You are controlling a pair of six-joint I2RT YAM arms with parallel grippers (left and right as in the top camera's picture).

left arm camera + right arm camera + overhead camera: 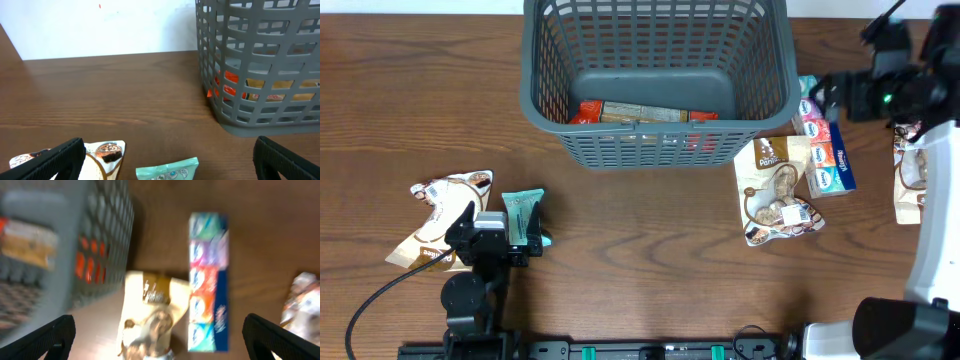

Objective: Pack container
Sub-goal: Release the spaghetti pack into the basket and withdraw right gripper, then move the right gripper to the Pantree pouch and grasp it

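Overhead: straight down on bench (pixel 640 250), basket (pixel 660 150) at top centre, far edge cut off. Left wrist: low, near bench level, facing basket's side wall. Right wrist: high, looking down, blurred, over basket corner and packets (pixel 150 315) beside it. All share the basket.

Packet (pixel 645 114) in container (pixel 660 152), pouch (pixel 775 190) at its right

The middle of the worktop (pixel 640 250) lies bare from the container's front wall to the near edge, a wide lane for either arm. The container (pixel 655 150) is open on top, with an orange packet (pixel 645 113) lying along the near side of its floor. At left, a teal packet (pixel 525 215) and a white-brown pouch (pixel 440 205) crowd the left end effector (pixel 503 228). At right, a brown pouch (pixel 775 190) and a multicoloured pack (pixel 825 150) narrow the container's corner.
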